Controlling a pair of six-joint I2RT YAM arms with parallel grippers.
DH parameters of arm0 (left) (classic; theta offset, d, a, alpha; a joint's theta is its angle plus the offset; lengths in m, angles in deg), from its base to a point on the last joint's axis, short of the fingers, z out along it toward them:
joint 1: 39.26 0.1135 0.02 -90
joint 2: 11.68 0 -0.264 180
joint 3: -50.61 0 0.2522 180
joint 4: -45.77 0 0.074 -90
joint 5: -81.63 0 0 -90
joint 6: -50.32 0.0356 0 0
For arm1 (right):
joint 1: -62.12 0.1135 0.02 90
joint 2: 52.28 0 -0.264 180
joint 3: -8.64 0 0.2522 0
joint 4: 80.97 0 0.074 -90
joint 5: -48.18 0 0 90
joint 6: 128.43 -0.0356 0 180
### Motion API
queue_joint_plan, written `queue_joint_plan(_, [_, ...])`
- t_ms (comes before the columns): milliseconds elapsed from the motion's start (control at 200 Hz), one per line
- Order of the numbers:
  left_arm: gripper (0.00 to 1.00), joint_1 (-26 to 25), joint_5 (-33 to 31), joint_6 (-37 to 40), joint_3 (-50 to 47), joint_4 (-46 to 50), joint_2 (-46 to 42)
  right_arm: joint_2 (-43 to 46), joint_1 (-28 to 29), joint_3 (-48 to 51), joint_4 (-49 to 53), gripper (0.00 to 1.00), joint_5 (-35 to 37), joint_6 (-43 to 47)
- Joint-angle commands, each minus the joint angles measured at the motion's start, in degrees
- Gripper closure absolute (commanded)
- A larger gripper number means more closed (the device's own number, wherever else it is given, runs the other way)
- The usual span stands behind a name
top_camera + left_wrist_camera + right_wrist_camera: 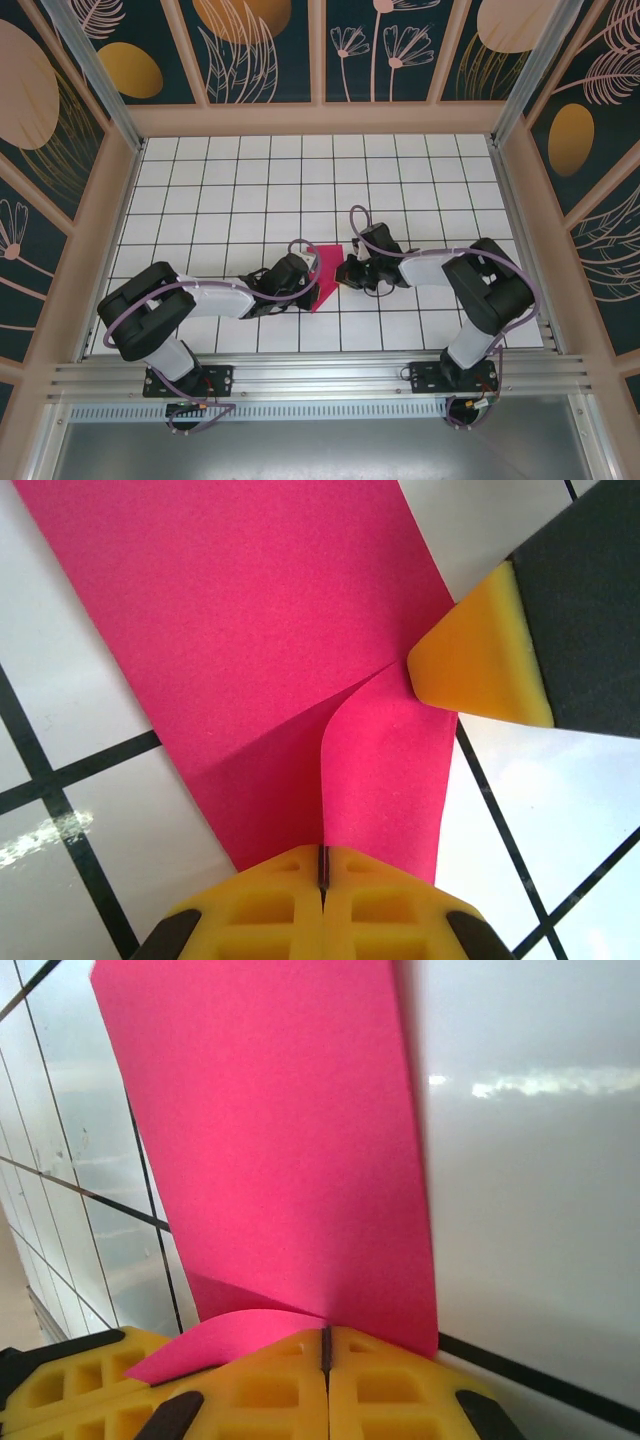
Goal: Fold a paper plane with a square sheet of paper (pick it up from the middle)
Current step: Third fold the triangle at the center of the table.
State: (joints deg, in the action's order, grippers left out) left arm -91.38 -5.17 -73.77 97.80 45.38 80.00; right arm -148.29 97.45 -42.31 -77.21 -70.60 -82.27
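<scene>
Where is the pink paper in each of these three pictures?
Top external: the pink paper lies mid-table, between the left tool and the right tool.
Left wrist: it fills the upper left and middle, down to the left tool.
Right wrist: it stretches from the right tool to the top edge.
Shared landmark: the white tiled table with dark grid lines.

The magenta-pink paper (327,278) lies near the middle of the white tiled table (230,190), a little toward its near edge. It is plain and matte, already creased into a narrow, angular shape that tapers toward the near side. Most of it rests flat, while one folded flap (385,770) curls up with a rounded, unpressed edge
</scene>
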Motion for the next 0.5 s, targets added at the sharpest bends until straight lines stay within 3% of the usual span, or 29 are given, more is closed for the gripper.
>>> queue_joint_plan(0, [1.00, 0.1, 0.8, 1.2, 0.4, 3.4, 1.1, -2.0, 0.0, 1.1, 1.3, 0.92, 3.4, 0.6])
queue_joint_plan(255, [1.00, 0.1, 0.7, 1.1, 0.5, 3.6, 1.1, 4.6, -0.7, -2.2, 3.8, 0.91, 2.6, 1.9])
queue_joint_plan(495, [1.00, 0.1, 0.8, 1.1, 0.7, 3.4, 1.2, 0.9, -2.3, 0.4, -0.3, 0.91, 2.3, 1.0])
